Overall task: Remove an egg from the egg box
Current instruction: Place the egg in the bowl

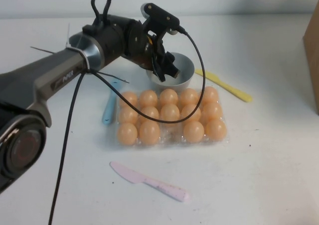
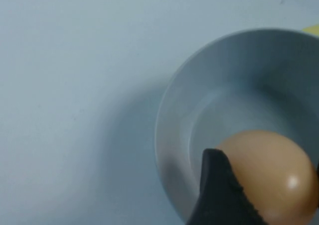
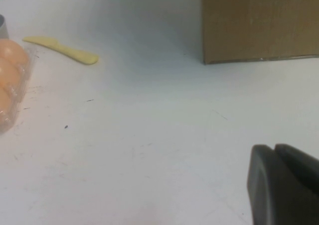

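The setting appears to be a robot test bench in a laboratory rather than a working kitchen: a plain white tabletop (image 1: 259,165) against a bare pale wall, with a black and silver robot arm (image 1: 75,65) trailing loose black cable (image 1: 65,150) across it. Kitchen items are laid out as props: a clear plastic egg tray (image 1: 172,118) of pale orange eggs, a round grey bowl (image 1: 185,65), and pink (image 1: 149,181), blue (image 1: 110,103) and yellow plastic knives (image 1: 224,85). A brown cardboard box (image 3: 259,23) stands at the table's right edge.
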Controlling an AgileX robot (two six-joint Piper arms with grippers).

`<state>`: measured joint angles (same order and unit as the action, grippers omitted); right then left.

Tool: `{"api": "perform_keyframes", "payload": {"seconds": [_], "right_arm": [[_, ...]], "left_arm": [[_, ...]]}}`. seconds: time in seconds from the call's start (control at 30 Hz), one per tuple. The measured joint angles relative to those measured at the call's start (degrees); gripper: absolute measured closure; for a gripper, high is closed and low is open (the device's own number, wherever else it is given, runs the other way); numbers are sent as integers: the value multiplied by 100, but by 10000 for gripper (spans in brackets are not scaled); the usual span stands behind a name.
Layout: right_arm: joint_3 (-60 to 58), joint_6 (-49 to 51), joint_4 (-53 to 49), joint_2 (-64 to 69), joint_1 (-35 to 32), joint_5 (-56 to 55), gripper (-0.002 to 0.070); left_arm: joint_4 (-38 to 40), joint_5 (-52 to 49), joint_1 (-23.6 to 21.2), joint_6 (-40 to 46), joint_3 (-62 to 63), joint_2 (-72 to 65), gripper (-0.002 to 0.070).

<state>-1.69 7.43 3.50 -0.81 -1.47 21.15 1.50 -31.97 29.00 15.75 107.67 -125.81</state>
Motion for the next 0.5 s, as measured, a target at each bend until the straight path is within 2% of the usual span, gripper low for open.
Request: {"api": "perform_keyframes", "payload": {"seconds": [0.07, 0.17, 0.27, 0.4, 0.47, 0.5], "right_arm": [[0, 0, 0, 0, 0, 0, 694], [0, 0, 0, 0, 0, 0, 694], [0, 0, 0, 0, 0, 0, 694], [0, 0, 0, 0, 0, 0, 694], [0, 0, 0, 0, 0, 0, 694], [0, 0, 0, 0, 0, 0, 694]], "left_arm": [[0, 120, -25, -25, 0, -89, 317], [0, 230, -48, -76, 0, -147, 221], [0, 250, -50, -84, 0, -150, 179], [-150, 181, -38, -99, 0, -34, 174], [-287, 27, 31, -166, -42, 173, 215], [-453, -1, 98, -269, -106, 323, 272]]}}
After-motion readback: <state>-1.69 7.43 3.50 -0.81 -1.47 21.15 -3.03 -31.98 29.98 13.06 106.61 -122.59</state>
